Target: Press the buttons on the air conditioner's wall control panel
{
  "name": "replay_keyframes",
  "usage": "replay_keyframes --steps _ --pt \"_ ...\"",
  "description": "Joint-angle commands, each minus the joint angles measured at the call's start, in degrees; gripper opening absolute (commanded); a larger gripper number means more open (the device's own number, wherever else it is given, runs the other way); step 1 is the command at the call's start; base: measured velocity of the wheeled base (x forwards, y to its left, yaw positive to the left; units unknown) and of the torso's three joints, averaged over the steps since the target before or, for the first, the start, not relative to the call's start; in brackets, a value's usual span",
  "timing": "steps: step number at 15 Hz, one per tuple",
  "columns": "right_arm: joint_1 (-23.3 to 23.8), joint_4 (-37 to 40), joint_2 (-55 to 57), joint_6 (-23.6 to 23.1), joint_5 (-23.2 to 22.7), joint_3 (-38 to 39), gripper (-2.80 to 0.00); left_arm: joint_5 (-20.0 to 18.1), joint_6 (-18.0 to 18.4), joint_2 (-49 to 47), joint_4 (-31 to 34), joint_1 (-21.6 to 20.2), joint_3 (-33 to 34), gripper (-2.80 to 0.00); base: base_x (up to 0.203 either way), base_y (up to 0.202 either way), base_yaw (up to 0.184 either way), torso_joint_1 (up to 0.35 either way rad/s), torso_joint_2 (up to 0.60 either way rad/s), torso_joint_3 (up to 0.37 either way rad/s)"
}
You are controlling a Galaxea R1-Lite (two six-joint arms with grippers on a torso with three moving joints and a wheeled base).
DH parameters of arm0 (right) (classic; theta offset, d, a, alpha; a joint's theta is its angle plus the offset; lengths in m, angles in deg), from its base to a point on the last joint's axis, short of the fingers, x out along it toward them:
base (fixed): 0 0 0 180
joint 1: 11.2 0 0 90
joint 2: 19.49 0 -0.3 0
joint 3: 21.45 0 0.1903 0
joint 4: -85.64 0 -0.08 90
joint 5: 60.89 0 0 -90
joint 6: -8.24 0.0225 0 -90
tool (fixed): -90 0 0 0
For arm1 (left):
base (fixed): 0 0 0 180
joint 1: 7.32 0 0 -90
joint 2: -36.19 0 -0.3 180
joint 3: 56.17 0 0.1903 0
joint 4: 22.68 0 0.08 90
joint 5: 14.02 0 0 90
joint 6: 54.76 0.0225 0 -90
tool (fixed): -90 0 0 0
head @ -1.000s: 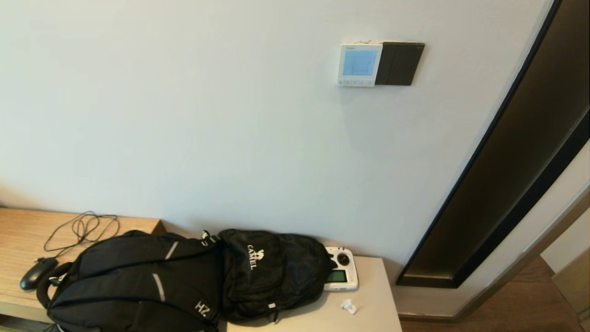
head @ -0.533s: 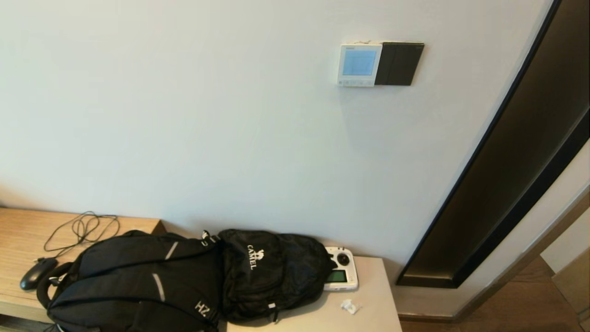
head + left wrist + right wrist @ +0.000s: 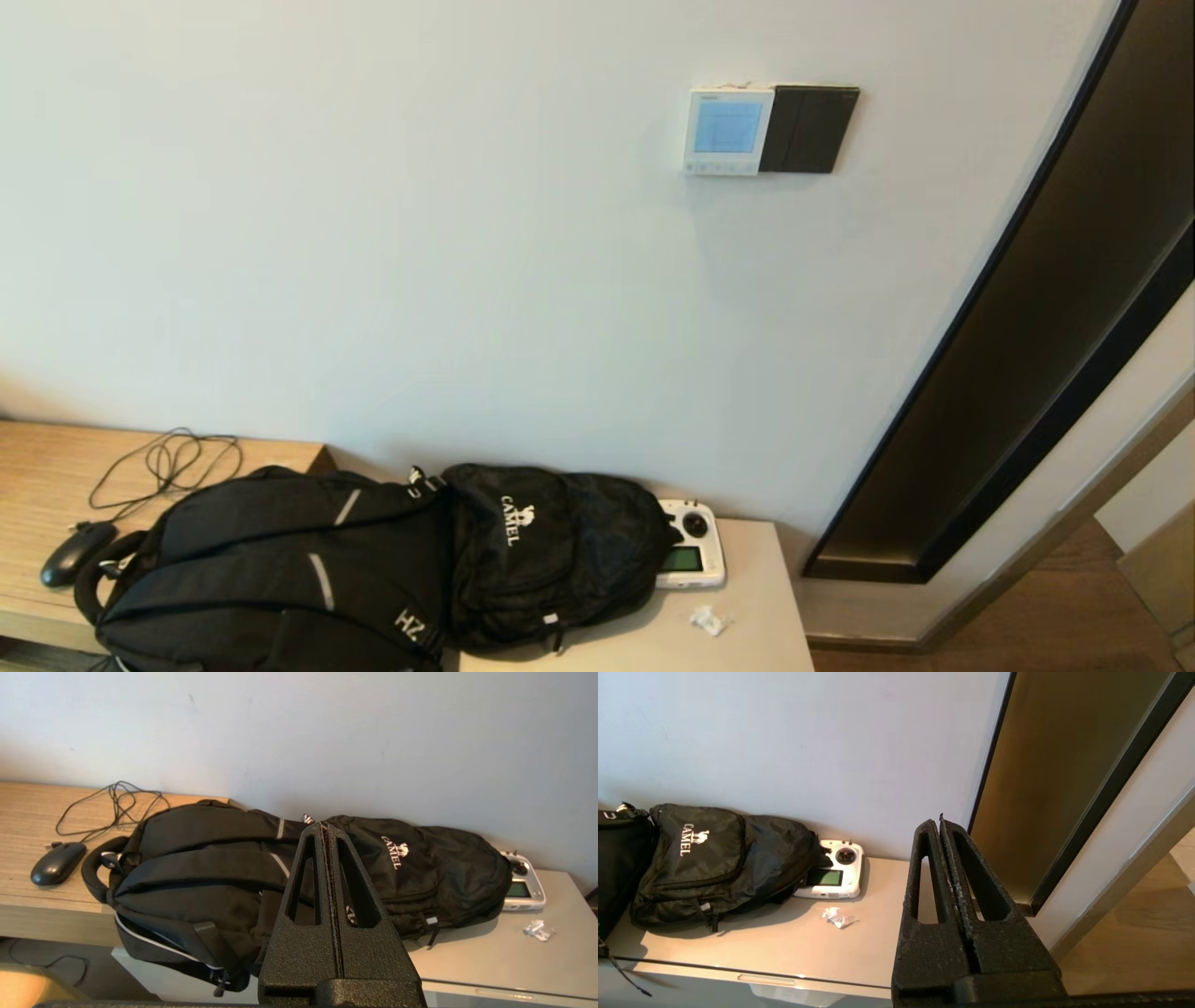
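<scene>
The white control panel with a light-blue screen hangs high on the wall in the head view. Its row of small pale buttons runs along its bottom edge. Neither arm shows in the head view. My left gripper is shut and empty, low down in front of the black backpacks. My right gripper is shut and empty, low down before the beige cabinet top, facing the wall. The panel is out of both wrist views.
A plain black plate adjoins the panel on the right. Below, two black backpacks, a white handheld controller, a crumpled wrapper, a mouse and cable lie on the furniture. A dark door frame stands at the right.
</scene>
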Motion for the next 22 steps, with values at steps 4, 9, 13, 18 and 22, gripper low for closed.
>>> replay_keyframes --steps 4,9,13,18,22 --pt "0.01 -0.38 -0.24 2.31 0.59 0.08 -2.8 -0.07 -0.01 0.03 -0.02 -0.02 0.0 -2.8 0.0 0.0 0.0 0.0 0.0 0.0" --pt "-0.06 -0.47 -0.24 4.38 0.76 0.16 -2.8 0.02 -0.01 0.11 -0.02 -0.02 0.0 -2.8 0.0 0.0 0.0 0.0 0.0 0.0" --pt "-0.04 -0.47 -0.24 5.48 0.85 0.07 -2.8 0.01 -0.01 0.02 -0.02 -0.02 0.0 -2.8 0.0 0.0 0.0 0.0 0.0 0.0" --pt "0.02 -0.47 -0.24 6.02 1.03 0.07 -2.8 0.02 -0.01 0.06 -0.02 0.03 0.0 -2.8 0.0 0.0 0.0 0.0 0.0 0.0" --pt "0.02 -0.47 -0.24 6.18 1.03 0.07 -2.8 0.01 -0.01 0.11 -0.02 -0.02 0.0 -2.8 0.0 0.0 0.0 0.0 0.0 0.0"
